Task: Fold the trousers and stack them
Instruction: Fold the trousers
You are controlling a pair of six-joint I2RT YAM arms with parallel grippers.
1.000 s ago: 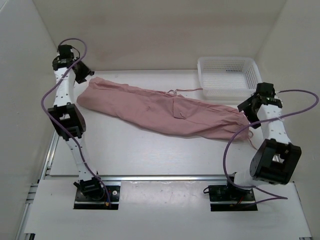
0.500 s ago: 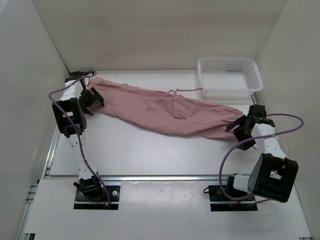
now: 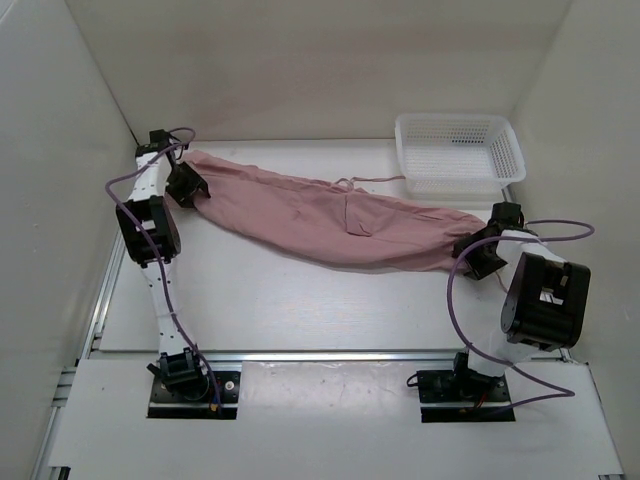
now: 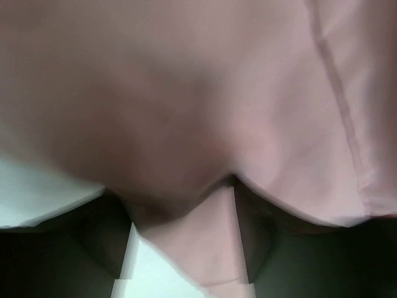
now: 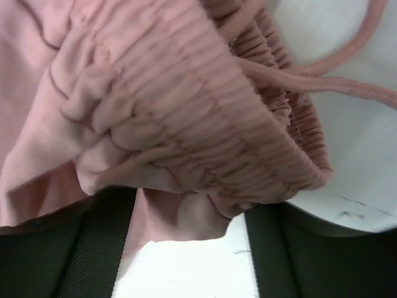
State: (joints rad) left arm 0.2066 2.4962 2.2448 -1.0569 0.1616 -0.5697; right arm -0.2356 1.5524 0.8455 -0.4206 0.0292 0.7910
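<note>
Pink trousers (image 3: 330, 220), limp and light; grab leg ends (image 3: 212, 172) and waistband (image 5: 248, 124), left gripper (image 4: 180, 205) and right gripper (image 5: 189, 211) gaping astride them.

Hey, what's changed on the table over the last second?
The left arm swung in and down, jaws now astride the hem end of the trousers. The right arm dropped, jaws astride the waistband. Trousers and basket stayed put.
</note>
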